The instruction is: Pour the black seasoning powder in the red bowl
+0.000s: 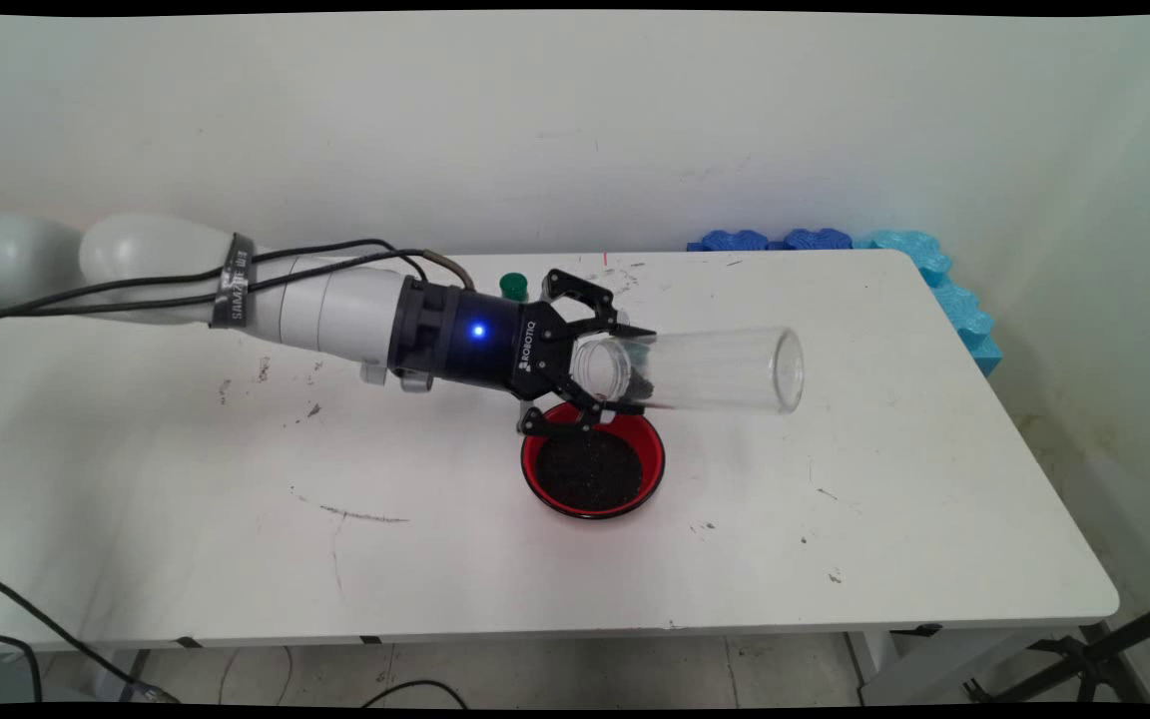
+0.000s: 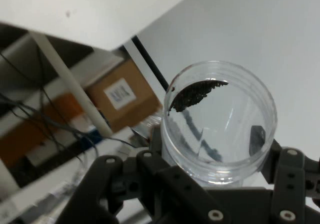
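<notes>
My gripper (image 1: 625, 370) is shut on a clear cylindrical jar (image 1: 710, 369), which lies on its side in the air, its far end pointing right. Directly below the fingers a red bowl (image 1: 657, 467) stands on the white table (image 1: 884, 499), filled with black granules (image 1: 590, 469). In the hand view the jar (image 2: 220, 119) fills the middle, clamped near its mouth by my gripper (image 2: 210, 151). A small streak of black granules (image 2: 195, 94) clings to the jar's inner wall; the rest of it looks empty.
A small green cap (image 1: 513, 286) sits on the table behind the gripper. Blue foam pieces (image 1: 954, 300) line the table's far right corner. Black cables run along the arm. In the hand view a cardboard box (image 2: 120, 94) stands on the floor past the table's edge.
</notes>
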